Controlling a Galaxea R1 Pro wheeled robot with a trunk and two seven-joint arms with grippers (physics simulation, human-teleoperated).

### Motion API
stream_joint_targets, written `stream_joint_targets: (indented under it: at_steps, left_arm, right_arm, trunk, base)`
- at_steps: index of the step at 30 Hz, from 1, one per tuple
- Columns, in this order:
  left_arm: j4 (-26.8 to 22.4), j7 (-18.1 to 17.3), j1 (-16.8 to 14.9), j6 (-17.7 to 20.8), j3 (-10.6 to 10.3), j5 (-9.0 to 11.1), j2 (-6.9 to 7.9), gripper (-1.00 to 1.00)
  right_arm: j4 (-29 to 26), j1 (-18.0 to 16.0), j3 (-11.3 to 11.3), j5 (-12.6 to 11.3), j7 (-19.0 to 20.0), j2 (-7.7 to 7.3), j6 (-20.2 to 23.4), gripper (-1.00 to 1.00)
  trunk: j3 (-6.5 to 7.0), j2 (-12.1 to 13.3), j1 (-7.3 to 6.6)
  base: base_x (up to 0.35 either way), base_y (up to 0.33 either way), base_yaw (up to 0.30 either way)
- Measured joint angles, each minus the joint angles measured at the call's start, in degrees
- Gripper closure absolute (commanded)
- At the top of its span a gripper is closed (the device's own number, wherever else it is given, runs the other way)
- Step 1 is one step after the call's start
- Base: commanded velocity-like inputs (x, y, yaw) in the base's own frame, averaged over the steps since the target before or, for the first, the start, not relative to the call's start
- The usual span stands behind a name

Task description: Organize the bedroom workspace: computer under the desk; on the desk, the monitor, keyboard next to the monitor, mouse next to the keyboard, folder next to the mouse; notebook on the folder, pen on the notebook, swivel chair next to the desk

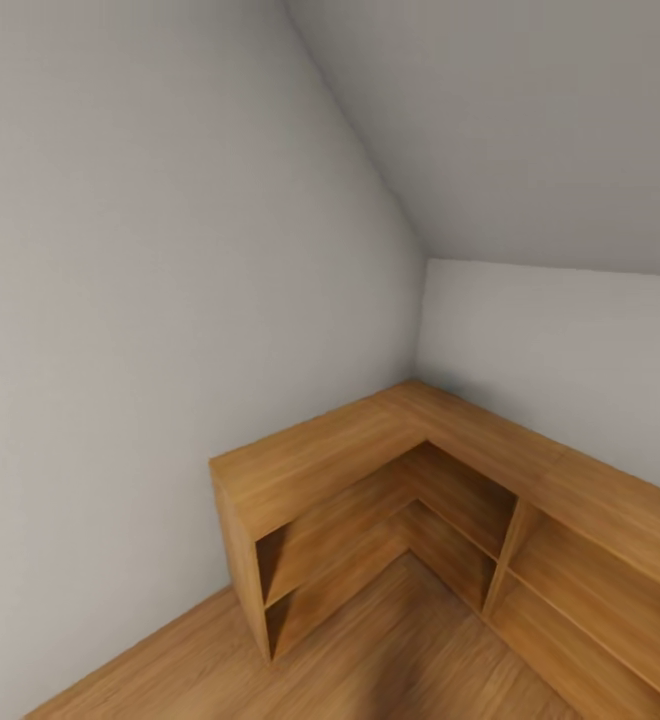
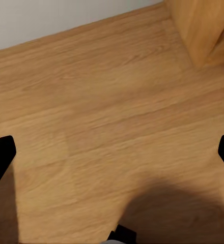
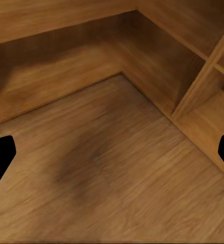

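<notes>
Nearest in the left wrist view, the left claw is seen with its two black fingertips spread wide, one at each edge of the picture, and nothing is held between them. Bare wood plank floor lies below the gap, crossed by a soft dark shadow on the near side. Beyond the claw, the end panel of a low light-wood cabinet is met standing on the planks, and past that a strip of pale wall is reached where the floor ends.

The right claw is likewise found parted wide, its black fingertips set at the two edges of the right wrist view, with nothing gripped. Under it the same planks are shown, darkened by a shadow. Ahead of the claw the inner corner of the cabinet run is faced, with an upright divider and open shelf bays on one side; no contents can be made out in them.

From the head view, an L-shaped row of light-wood cabinets is seen tucked into the corner of the bedroom, under plain grey-white walls and a sloped ceiling, which lies farthest off. None of the task's own objects is found in these pictures, so no place can be given for them relative to either claw
</notes>
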Motion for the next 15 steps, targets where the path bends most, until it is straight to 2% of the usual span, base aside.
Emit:
stream_joint_targets:
  at_steps: [5, 15]
  left_arm:
    - [0.00, 0.00, 0.00, 0.04, -0.01, 0.00, 0.00, -1.00]
    - [0.00, 0.00, 0.00, 0.08, -0.04, 0.03, 0.00, -1.00]
  right_arm:
    - [-0.05, 0.02, 0.02, 0.05, 0.60, 0.00, 1.72, -1.00]
    - [-0.08, 0.03, 0.08, 0.11, 0.81, 0.00, 2.34, -1.00]
  trunk:
    - [0.00, 0.00, 0.01]
    - [-0.04, 0.00, 0.01]
  base:
    - [0.032, 0.000, -0.268]
    - [0.004, 0.000, -0.266]
